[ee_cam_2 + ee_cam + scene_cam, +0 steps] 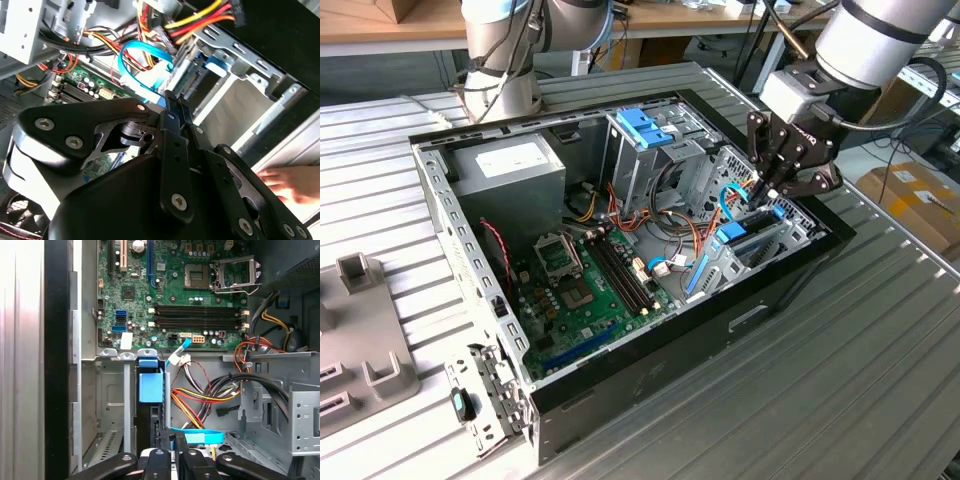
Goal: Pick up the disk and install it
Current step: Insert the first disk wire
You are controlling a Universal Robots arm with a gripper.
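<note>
Ribbed metal bench (880, 380) carrying an open PC case (640, 375), lid off, internals exposed. Arm (875, 40) in from 1 o'clock in the exterior view, angled down over the case's 3 o'clock end. Inside the case:
- grey power-supply box (510, 165) at 10 o'clock
- green motherboard (585, 290) at 7 o'clock
- tall metal cage (640, 165) at 12 o'clock, blue bracket (645, 125) on top

Disk (732, 237) standing on edge in the low drive bay at 3 o'clock of the case. Light-blue carrier end (150, 387) showing, dark slab behind it in the first wrist view.

Hand (772, 195) directly over that bay, just beside the disk's blue end. Fingers pinched together, most likely something thin gripped between them. Cannot tell whether the tips touch the disk.

Light-blue flat data cable (142, 55) looped near the fingertips. Red, yellow and orange power leads (200, 17) bundled past it. Person's fingers (285, 182) over the bench, clear of the case wall, in the second wrist view.
</note>
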